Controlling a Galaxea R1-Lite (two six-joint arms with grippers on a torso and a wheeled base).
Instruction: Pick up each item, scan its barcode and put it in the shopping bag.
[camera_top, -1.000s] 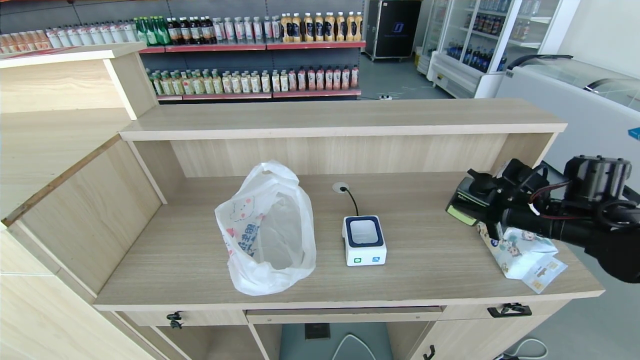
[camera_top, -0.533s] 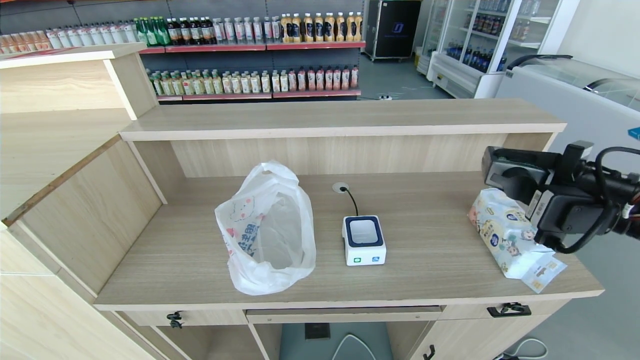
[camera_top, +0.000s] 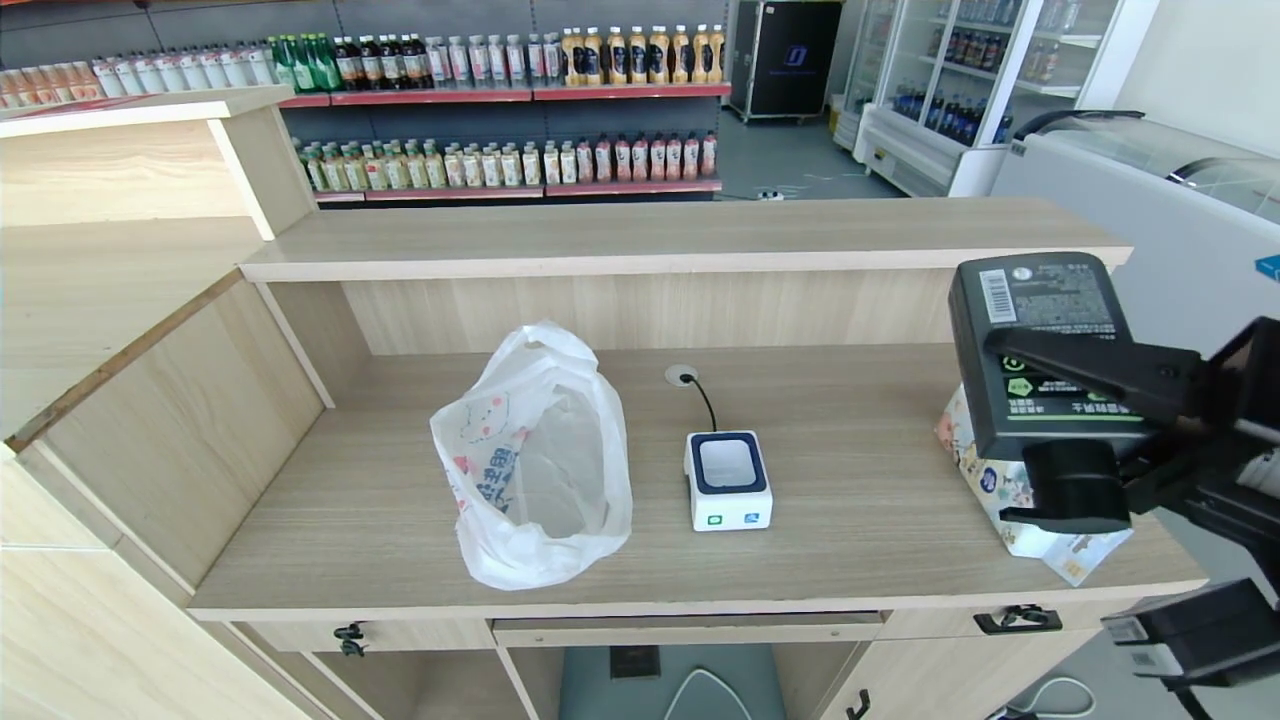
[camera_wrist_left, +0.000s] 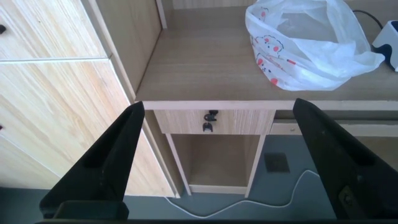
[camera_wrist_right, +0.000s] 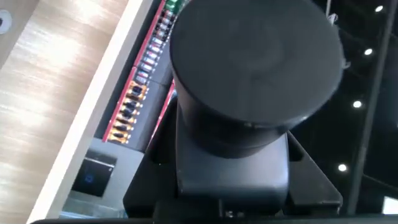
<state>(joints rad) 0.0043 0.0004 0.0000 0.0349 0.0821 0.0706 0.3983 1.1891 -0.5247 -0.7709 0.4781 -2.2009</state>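
- Presently, the left gripper (camera_wrist_left: 219, 109) hangs above and in front of the front edge of the counter (camera_top: 850, 540), with its fingers (camera_wrist_left: 99, 168) spread wide and nothing between them.
- A drawer key (camera_wrist_left: 210, 121) sits in its lock under that edge, toward the counter's left end.
- The shopping bag (camera_top: 535, 460), white plastic with a cartoon print, stands on the counter with its mouth open, at 9 o'clock from the barcode scanner (camera_top: 728, 480) and just beside it.
- The scanner lies flat at mid-counter, window facing up; its cable (camera_top: 705, 400) runs toward 12 o'clock into a grommet (camera_top: 681, 375).
- A patterned tissue pack (camera_top: 975, 480) lies on the counter's right end, at 3 o'clock from the scanner and well apart from it.
- The right gripper (camera_top: 1085, 430) pinches a black bottle (camera_top: 1040, 310), held raised over the tissue pack; a white barcode label (camera_top: 997, 295) shows on the face turned upward.
- Shelves of bottles (camera_top: 520, 160) line the wall beyond the counter at 12 o'clock.
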